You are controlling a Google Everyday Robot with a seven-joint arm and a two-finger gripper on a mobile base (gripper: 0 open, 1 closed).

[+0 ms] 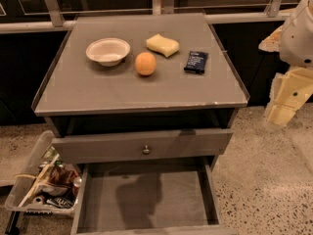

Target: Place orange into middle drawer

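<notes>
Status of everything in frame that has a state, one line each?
orange: loose on cabinet top, ungripped
middle drawer: pulled open, empty
knob drawer: shut or barely ajar, cannot tell
bowl: upright, empty
sponge: flat on cabinet top
packet: flat on cabinet top
bin: on floor, holding wrappers
gripper: right of cabinet top, clear of the orange
</notes>
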